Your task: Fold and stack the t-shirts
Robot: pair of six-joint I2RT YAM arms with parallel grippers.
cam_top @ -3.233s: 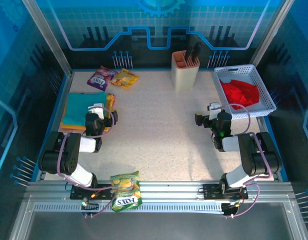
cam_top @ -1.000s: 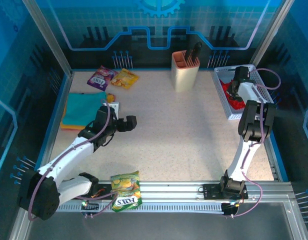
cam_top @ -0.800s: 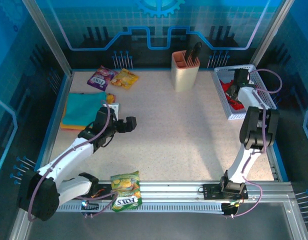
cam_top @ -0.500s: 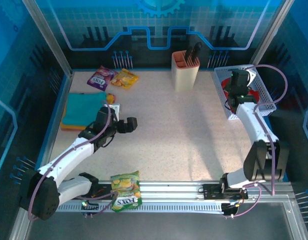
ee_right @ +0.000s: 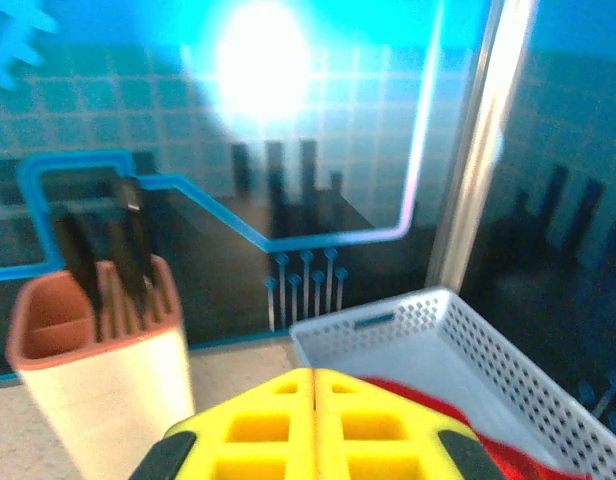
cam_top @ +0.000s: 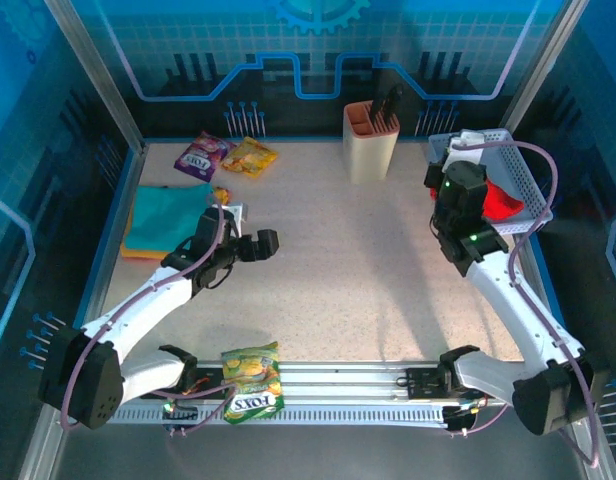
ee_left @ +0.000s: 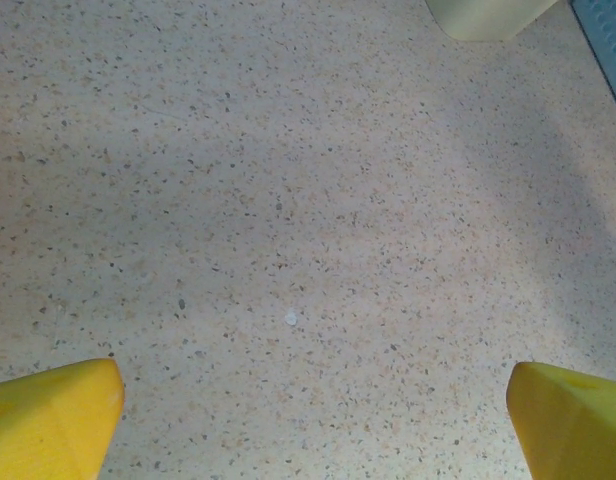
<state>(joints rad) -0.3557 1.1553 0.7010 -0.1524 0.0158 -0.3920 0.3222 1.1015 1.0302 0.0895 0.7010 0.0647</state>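
The red t-shirt (cam_top: 505, 203) lies crumpled in the white basket (cam_top: 529, 176); the right wrist view shows it as red cloth (ee_right: 508, 452) behind my fingers. At the table's left edge a folded teal t-shirt (cam_top: 168, 215) rests on an orange-yellow one (cam_top: 143, 254). My right gripper (cam_top: 441, 172) hovers by the basket's left rim, pointing at the back wall. It (ee_right: 315, 385) is shut, and no cloth shows in the seam between its pads. My left gripper (cam_top: 263, 245) is open over bare tabletop right of the stack, its yellow fingertips (ee_left: 58, 412) far apart with nothing between them.
A beige knife block (cam_top: 371, 140) stands at the back centre, left of the basket (ee_right: 388, 325). Two snack packets (cam_top: 203, 157) (cam_top: 250, 155) lie at the back left, and a third (cam_top: 253, 380) lies on the front rail.
My right arm has come up out of the basket, its jaws shut throughout. The left gripper has moved to the right and stays open.
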